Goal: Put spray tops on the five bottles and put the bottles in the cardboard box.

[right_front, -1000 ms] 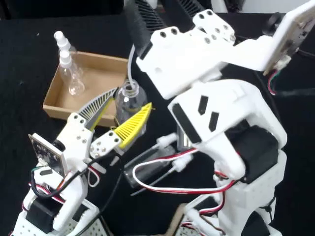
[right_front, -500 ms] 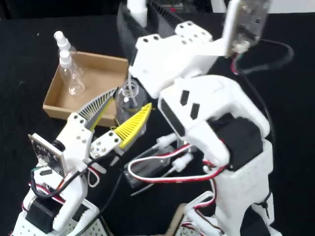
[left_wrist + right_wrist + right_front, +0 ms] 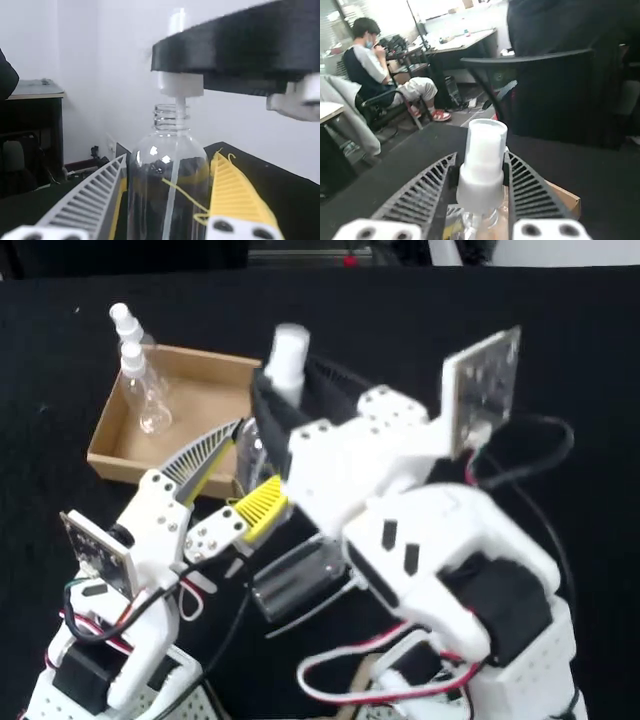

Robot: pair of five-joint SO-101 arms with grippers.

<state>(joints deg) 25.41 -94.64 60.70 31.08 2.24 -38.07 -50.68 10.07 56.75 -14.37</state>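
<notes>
My left gripper (image 3: 170,159) clamps the clear bottle (image 3: 150,200) upright. My right gripper (image 3: 481,157) pinches a spray top (image 3: 481,180) just above its neck

Clear bottle (image 3: 167,185) upright (spray top (image 3: 482,165) above).

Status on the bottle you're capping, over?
Left hand shut on bottle, upright. Right hand shut on spray top, tube down the neck, cap not yet seated. No obstruction seen at the neck.
</notes>
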